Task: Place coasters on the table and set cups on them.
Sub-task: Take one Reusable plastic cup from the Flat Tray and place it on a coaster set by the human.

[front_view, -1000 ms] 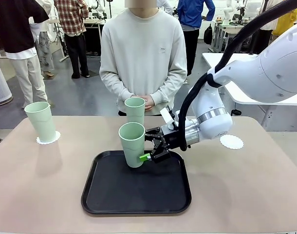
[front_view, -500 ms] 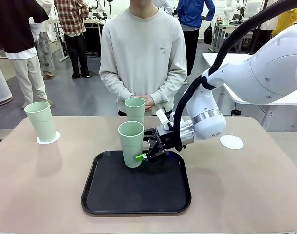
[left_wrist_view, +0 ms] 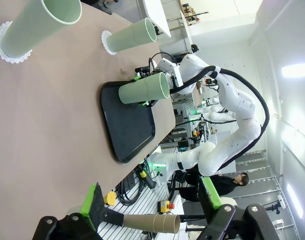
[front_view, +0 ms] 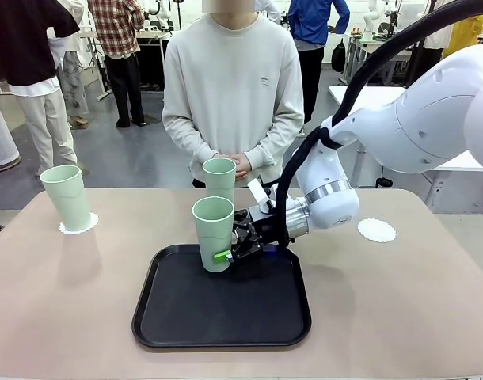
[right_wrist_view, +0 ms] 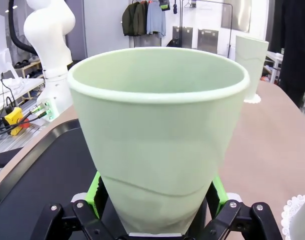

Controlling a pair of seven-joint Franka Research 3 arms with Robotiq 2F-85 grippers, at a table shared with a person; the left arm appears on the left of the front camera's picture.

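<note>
Cup upright btwn right gripper jaws, pads open around base.

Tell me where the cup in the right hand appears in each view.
Front view: cup centre, on the black tray.
Left wrist view: cup lying sideways, upper centre.
Right wrist view: cup centre, between green pads.
Shared landmark: the black tray.

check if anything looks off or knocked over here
Nothing is spilled or toppled. The cup in the right gripper stands upright on the tray, between the open jaws. The other two cups stand upright on coasters; one coaster is bare.
</note>
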